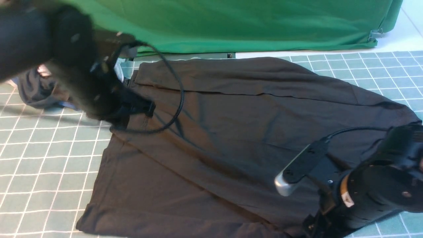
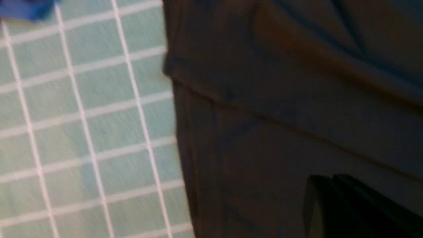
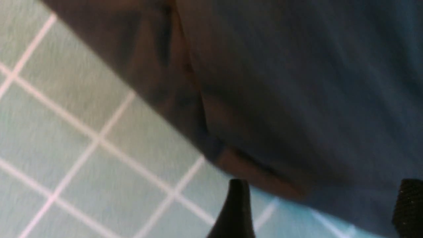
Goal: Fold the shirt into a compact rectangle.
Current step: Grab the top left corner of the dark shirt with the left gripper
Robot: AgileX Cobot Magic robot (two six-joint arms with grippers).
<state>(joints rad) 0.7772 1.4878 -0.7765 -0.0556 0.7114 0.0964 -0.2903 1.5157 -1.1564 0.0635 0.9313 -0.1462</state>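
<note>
Closest to me, the right arm (image 1: pixel 373 191) hangs low over the near right corner of the shirt (image 1: pixel 231 132). The right gripper (image 3: pixel 322 211) has its fingers spread wide. The shirt's edge lies just beyond them and they grip nothing. The black shirt lies spread across the middle of the gridded green mat (image 1: pixel 39 158), with a fold running along its far side. The left gripper (image 1: pixel 142 107) sits at the shirt's far left edge, jaws closed. I can't tell whether cloth is caught in them. A heap of garments (image 1: pixel 36 89) lies at the far left.
</note>
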